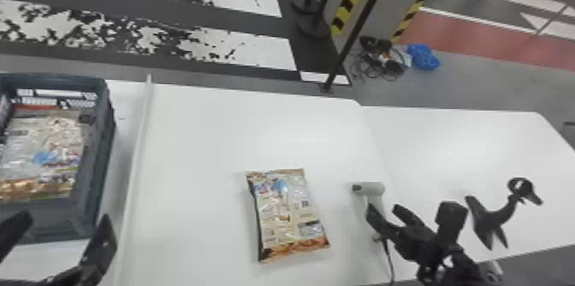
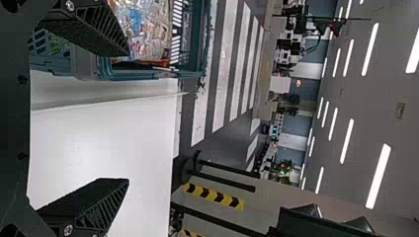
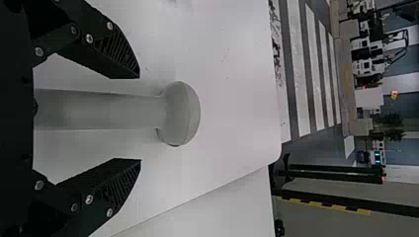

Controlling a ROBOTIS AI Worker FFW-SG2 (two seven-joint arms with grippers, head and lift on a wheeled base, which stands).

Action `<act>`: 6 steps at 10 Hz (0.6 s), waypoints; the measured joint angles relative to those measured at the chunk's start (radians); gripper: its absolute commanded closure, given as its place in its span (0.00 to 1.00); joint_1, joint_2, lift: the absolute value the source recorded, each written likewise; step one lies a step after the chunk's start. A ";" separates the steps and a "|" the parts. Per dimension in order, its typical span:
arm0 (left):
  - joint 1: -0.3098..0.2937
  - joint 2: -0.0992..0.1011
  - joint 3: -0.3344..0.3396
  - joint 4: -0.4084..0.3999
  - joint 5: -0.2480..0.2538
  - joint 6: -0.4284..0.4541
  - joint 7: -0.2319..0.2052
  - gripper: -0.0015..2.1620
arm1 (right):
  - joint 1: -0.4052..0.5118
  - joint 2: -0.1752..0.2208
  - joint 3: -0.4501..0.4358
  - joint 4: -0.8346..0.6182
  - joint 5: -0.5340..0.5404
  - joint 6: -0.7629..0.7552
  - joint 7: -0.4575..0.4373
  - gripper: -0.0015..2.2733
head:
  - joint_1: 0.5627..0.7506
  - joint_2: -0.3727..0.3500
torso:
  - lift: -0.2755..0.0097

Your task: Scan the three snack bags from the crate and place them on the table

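One snack bag (image 1: 287, 214) lies flat on the white table (image 1: 205, 144), left of the white handheld scanner (image 1: 373, 188). More bags (image 1: 45, 152) lie in the dark crate (image 1: 92, 169) at the left. My left gripper (image 1: 64, 238) is at the crate's near side with fingers wide apart; in the left wrist view the left gripper (image 2: 126, 118) is open and holds nothing. My right gripper (image 1: 387, 216) is by the scanner. In the right wrist view the scanner's handle (image 3: 108, 111) runs between the fingers of the open right gripper (image 3: 138, 118), touching neither.
A raised white strip (image 1: 139, 148) runs between crate and bag. Beside the right arm stands a black curved object (image 1: 492, 218). A cable (image 1: 388, 259) hangs from the scanner toward the near edge. A second white table (image 1: 462, 144) adjoins at the right; posts stand behind.
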State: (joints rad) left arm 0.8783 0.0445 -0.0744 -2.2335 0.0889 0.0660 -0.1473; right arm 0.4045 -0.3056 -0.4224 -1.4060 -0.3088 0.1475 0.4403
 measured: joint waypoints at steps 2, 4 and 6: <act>-0.005 -0.001 0.000 0.003 0.000 0.006 0.000 0.04 | 0.058 0.001 -0.045 -0.175 -0.040 0.172 0.156 0.03 | 0.70 0.03 | 0.84; -0.010 -0.002 0.000 0.005 0.000 0.012 0.000 0.04 | 0.026 -0.034 -0.070 -0.273 -0.079 0.551 0.399 0.02 | 0.70 0.03 | 0.84; -0.012 -0.001 0.005 0.005 0.000 0.013 0.000 0.04 | -0.036 -0.070 -0.023 -0.273 -0.074 0.707 0.475 0.02 | 0.70 0.03 | 0.84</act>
State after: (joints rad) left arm 0.8667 0.0433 -0.0696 -2.2288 0.0889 0.0791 -0.1473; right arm 0.3684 -0.3760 -0.4453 -1.6788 -0.3829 0.8549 0.9152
